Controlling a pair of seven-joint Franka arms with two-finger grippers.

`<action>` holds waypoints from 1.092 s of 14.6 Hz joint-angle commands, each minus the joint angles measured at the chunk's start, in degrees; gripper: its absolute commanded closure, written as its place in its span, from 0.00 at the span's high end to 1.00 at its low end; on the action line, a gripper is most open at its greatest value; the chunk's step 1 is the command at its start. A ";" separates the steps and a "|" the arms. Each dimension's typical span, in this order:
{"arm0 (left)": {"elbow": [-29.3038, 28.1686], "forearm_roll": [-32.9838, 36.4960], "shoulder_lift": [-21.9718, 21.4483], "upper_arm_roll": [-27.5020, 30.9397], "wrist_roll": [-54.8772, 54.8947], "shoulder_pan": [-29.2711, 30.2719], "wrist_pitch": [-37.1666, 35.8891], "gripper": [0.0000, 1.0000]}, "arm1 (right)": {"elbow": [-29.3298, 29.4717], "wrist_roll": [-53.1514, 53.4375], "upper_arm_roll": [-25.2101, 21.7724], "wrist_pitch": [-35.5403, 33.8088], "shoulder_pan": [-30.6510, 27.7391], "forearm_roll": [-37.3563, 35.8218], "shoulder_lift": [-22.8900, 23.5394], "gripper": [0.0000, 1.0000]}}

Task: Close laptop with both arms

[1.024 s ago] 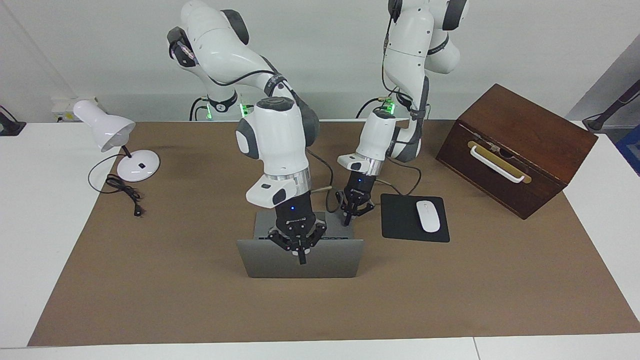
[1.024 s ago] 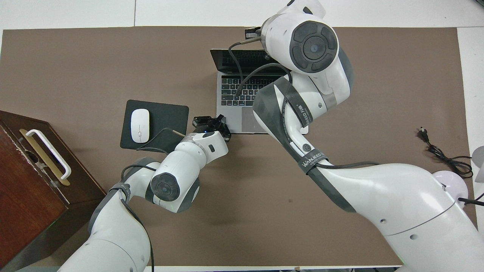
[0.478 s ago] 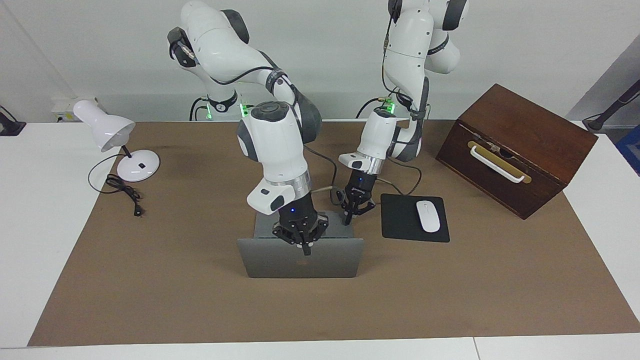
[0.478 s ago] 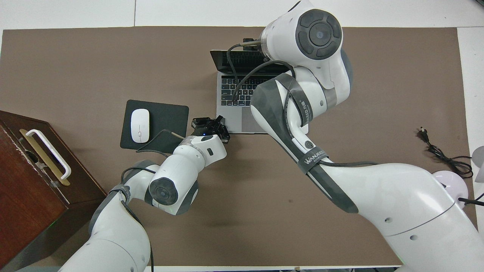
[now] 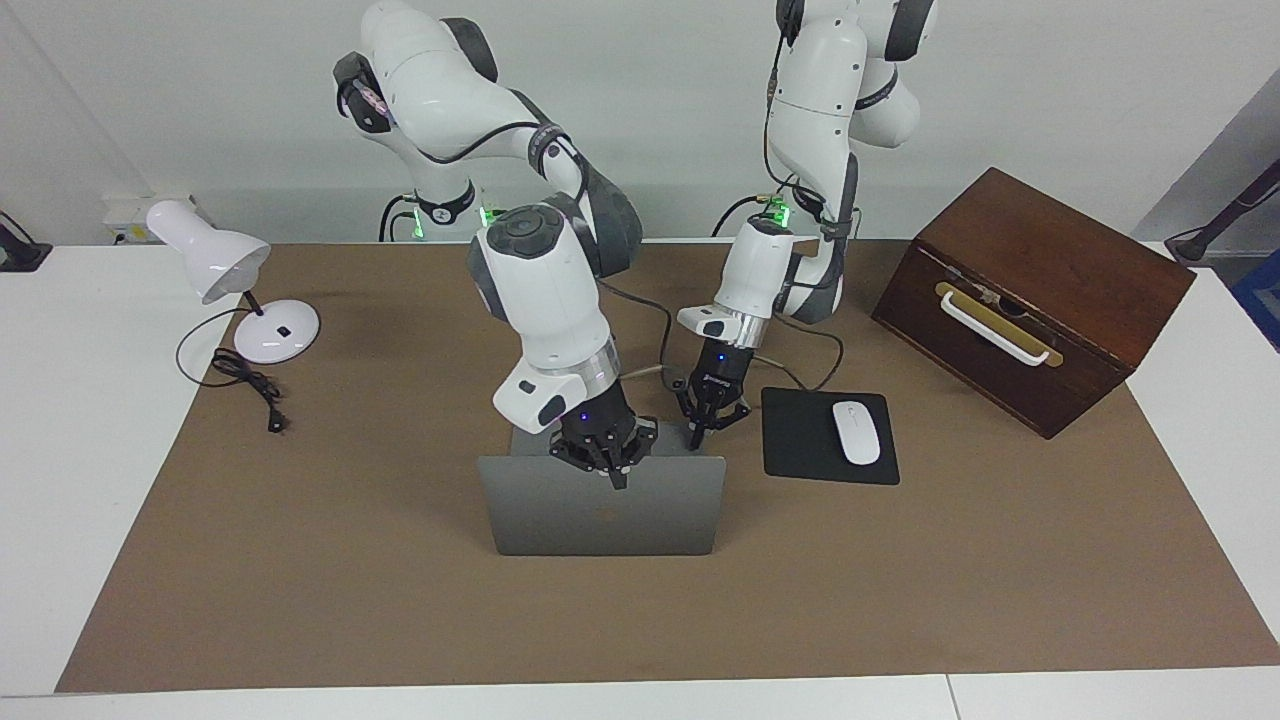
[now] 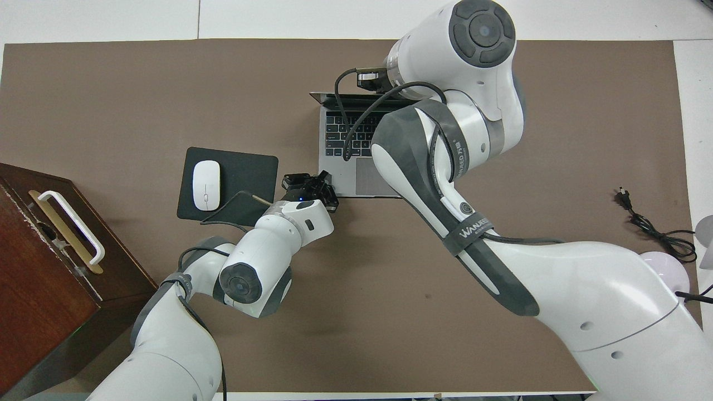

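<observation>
Grey laptop (image 5: 600, 510) half open, screen hidden, right fingers (image 5: 617, 478) pinched together on lid, left fingers (image 5: 694, 436) likewise at base corner.

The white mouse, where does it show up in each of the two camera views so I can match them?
Facing view: the white mouse lies on the black mousepad, right of centre, beside the laptop.
Overhead view: the mouse lies on the mousepad, left of centre.
Shared landmark: the wooden box, at the left arm's end of the table.
</observation>
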 commanded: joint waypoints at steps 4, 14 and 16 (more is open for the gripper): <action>-3.81 -0.05 1.56 0.83 1.56 -0.69 -0.56 0.00 | -6.81 -1.54 0.56 -2.68 -1.93 6.19 -3.39 0.00; -5.12 -0.05 2.96 0.92 1.73 -0.95 2.77 0.00 | -15.42 2.23 0.47 -2.78 -1.93 10.85 -5.50 0.00; -5.13 -0.05 2.87 0.92 1.64 -0.87 2.69 0.00 | -16.92 2.32 0.47 -2.07 -1.84 11.47 -5.76 0.00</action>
